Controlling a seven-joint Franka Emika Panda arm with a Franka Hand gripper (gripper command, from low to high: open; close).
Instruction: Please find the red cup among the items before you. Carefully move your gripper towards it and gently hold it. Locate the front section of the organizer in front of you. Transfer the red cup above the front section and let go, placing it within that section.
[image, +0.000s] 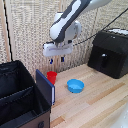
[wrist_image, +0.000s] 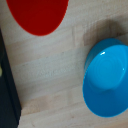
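- I am in the approach step: the gripper (image: 56, 60) hangs in the air above the red cup (image: 52, 77), well apart from it, and nothing is grasped yet.
- The gripper is released; in the exterior view its two blue-tipped fingers (image: 50, 61) point down with a clear gap between them and nothing in that gap.
- The red cup stands upright on the wooden worktop (image: 95, 97), just beside the blue-edged side panel (image: 45, 86) of the organizer (image: 20, 97), on the panel's far side as the exterior view sees it.
- The blue bowl (image: 76, 86) lies near the red cup, toward the exterior view's right of it; the two do not touch.
- In the wrist view I see only a part of the red cup (wrist_image: 37, 15) at the picture's edge, and the blue bowl (wrist_image: 106, 80) fills much more of the view, so I judge the gripper is not yet centred over the cup.
- The next move, in my judgement, calls for a small shift until the cup is between the fingers, then a straight descent and a gentle closing on the cup wall.
- I must take care of the side panel, because it is so close to the cup that one finger could catch on it.
- After that, the cup goes to the front section (image: 17, 107) of the organizer.
- Writing or brands: I can read none, not on the cup, the bowl, the organizer, nor on the black appliance (image: 111, 52) beyond the bowl.
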